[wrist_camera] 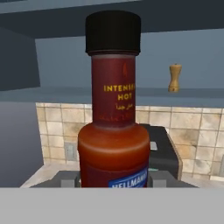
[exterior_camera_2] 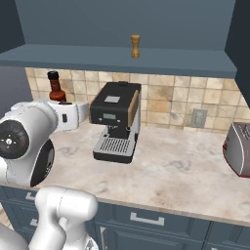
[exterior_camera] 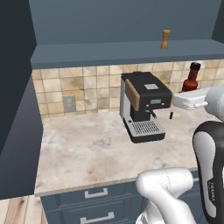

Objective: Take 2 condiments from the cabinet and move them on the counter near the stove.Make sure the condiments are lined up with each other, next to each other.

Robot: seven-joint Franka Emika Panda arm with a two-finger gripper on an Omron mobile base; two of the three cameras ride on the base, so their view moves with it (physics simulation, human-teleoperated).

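Coffee machine (exterior_camera: 144,105) on counter (exterior_camera: 83,151); wooden pepper mill (exterior_camera: 166,39) on cabinet shelf (exterior_camera: 109,52); gripper (wrist_camera: 113,180) clamps hot-sauce bottle (wrist_camera: 113,109).

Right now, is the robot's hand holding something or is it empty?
Gripper: closed on the red hot-sauce bottle, held upright between its fingers.

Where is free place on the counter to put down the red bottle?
The counter is bare between the wall outlet and the coffee machine, and forward to its front edge. In the right base view, bare stone also lies between the machine and the toaster. It is crowded at the gripper holding the hot-sauce bottle.
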